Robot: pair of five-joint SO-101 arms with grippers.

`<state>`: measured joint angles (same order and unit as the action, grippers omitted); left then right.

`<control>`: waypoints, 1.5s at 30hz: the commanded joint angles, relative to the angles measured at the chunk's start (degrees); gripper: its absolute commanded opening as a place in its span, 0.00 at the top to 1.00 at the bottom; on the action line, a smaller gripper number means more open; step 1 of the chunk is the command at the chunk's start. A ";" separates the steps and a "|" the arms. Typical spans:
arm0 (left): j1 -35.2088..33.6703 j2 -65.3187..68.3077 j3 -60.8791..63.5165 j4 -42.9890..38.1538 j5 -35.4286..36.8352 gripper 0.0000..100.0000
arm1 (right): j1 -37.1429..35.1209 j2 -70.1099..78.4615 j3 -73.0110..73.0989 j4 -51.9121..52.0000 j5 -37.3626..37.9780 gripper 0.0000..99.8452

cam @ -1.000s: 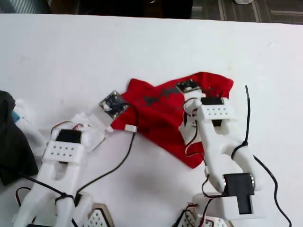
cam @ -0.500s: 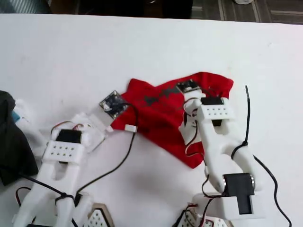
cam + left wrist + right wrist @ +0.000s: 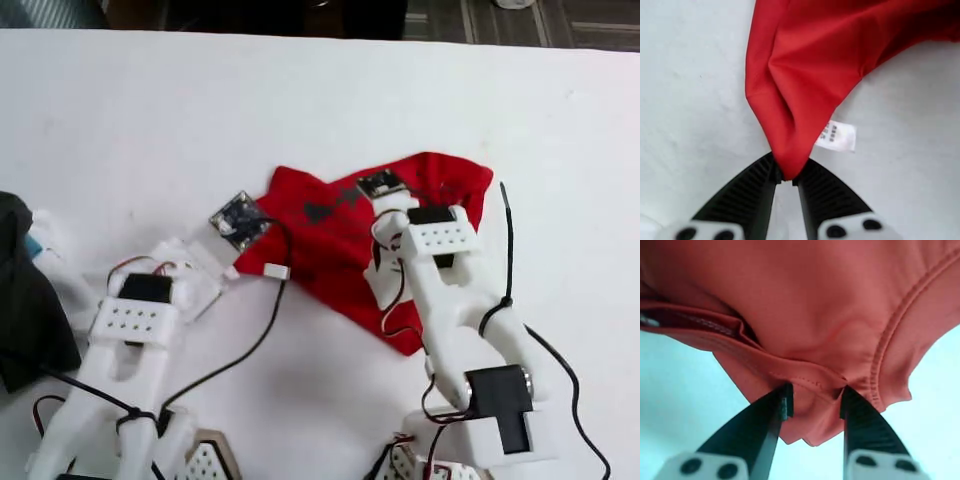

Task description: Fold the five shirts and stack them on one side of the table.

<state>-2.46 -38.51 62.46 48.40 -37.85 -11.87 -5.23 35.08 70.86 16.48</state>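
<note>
Right now the red shirt [image 3: 335,250] lies rumpled a little right of centre in the high view, nowhere near flat, with a dark garment [image 3: 25,300] heaped at the far left edge of the counter [image 3: 300,100]. The left claw [image 3: 785,177] is clenched on the very tip of one corner of the shirt, just beside a small white label [image 3: 837,136], and that thin bite is the first worry: a firm tug would likely slide the cloth out from between the fingers. The right claw [image 3: 815,405] is released, its fingers straddling a stitched hem with a puff of fabric between them (not yet pinched, as far as the wrist view shows). If it clamps where it stands, it may catch a single layer or only the seam, and the shirt would then lift lopsided and fold crooked. Several layers are bunched near that hem, so a grab could also drag a hidden fold along. A black cable [image 3: 262,335] loops just beside the shirt's lower left edge and could snag the cloth during a sweep.
</note>
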 commanded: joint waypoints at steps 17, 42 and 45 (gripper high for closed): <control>-0.53 -0.26 -0.22 -0.44 0.53 0.98 | -0.22 11.56 -0.97 -5.76 -0.53 0.90; -0.53 -0.26 -0.22 -0.44 0.44 0.98 | -0.31 -1.63 -0.53 -3.56 -0.35 0.90; -0.53 -0.26 -0.22 -0.44 0.44 0.98 | -0.31 -1.63 -0.53 -3.65 -0.35 0.89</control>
<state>-2.46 -38.51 62.46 48.40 -37.85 -11.87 -3.91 34.81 66.90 16.48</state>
